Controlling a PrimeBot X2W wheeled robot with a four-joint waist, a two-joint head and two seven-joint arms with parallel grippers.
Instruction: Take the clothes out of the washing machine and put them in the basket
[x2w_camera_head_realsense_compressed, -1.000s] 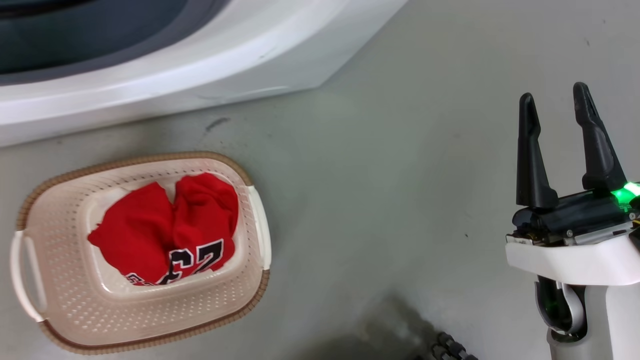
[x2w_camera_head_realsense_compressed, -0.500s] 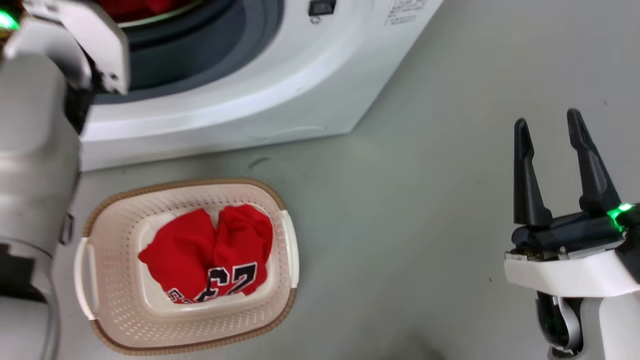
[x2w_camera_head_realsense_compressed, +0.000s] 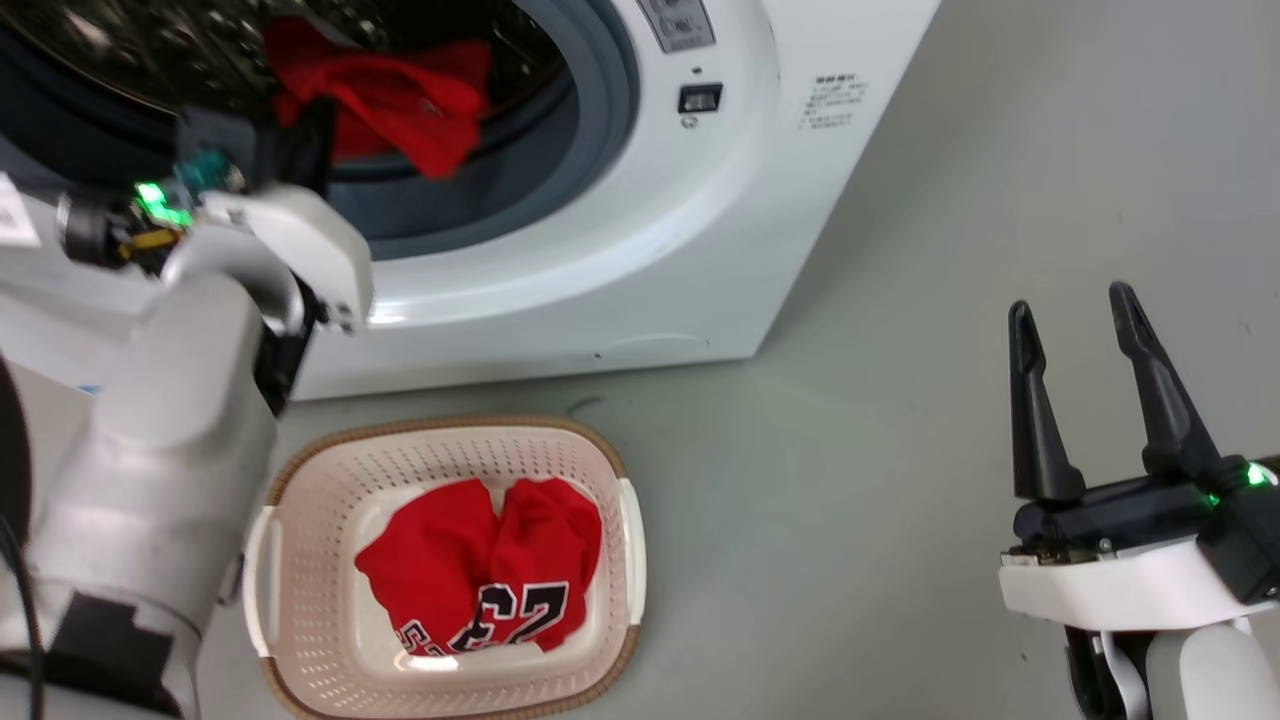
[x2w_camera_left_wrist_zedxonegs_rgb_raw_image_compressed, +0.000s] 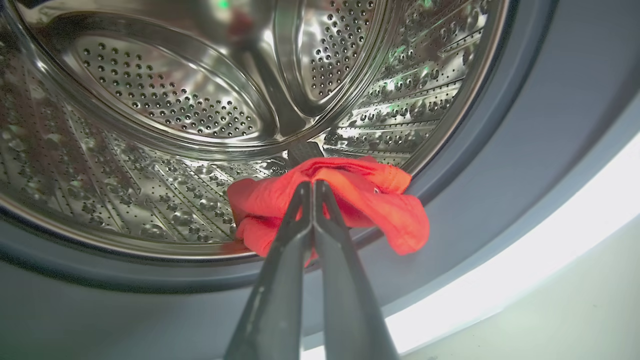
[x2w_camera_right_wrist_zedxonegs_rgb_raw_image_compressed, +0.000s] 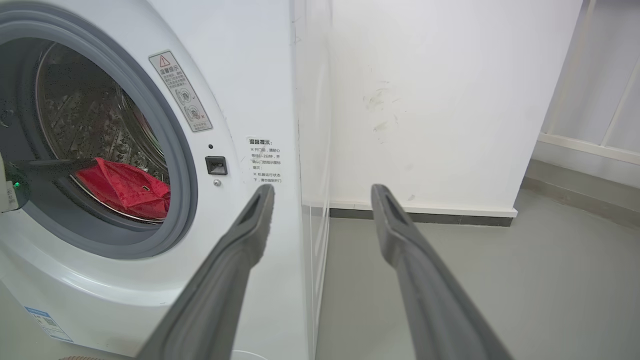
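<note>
The white washing machine (x2w_camera_head_realsense_compressed: 640, 250) stands with its drum open. One red garment (x2w_camera_left_wrist_zedxonegs_rgb_raw_image_compressed: 370, 200) lies bunched on the drum's front lip and droops over the grey rubber ring (x2w_camera_left_wrist_zedxonegs_rgb_raw_image_compressed: 500, 150). My left gripper (x2w_camera_left_wrist_zedxonegs_rgb_raw_image_compressed: 312, 184) is shut, and its tips pinch the top fold of this garment; from the head it shows as dark fingers (x2w_camera_head_realsense_compressed: 305, 130) at the drum mouth. The other red garment (x2w_camera_head_realsense_compressed: 450, 560), with black numerals, lies in the cream basket (x2w_camera_head_realsense_compressed: 320, 560) on the floor before the washer. My right gripper (x2w_camera_head_realsense_compressed: 1070, 300) hangs open and empty, well to the right.
Grey floor (x2w_camera_head_realsense_compressed: 850, 500) stretches between the basket and my right arm. A white wall (x2w_camera_right_wrist_zedxonegs_rgb_raw_image_compressed: 440, 100) with a dark skirting strip stands to the right of the washer (x2w_camera_right_wrist_zedxonegs_rgb_raw_image_compressed: 250, 75). My pale left forearm (x2w_camera_head_realsense_compressed: 160, 450) rises close beside the basket's left end.
The head camera has tilted up, so the whole picture slid down. The drum, the garment in it and my left arm came into view. The right gripper stays open.
</note>
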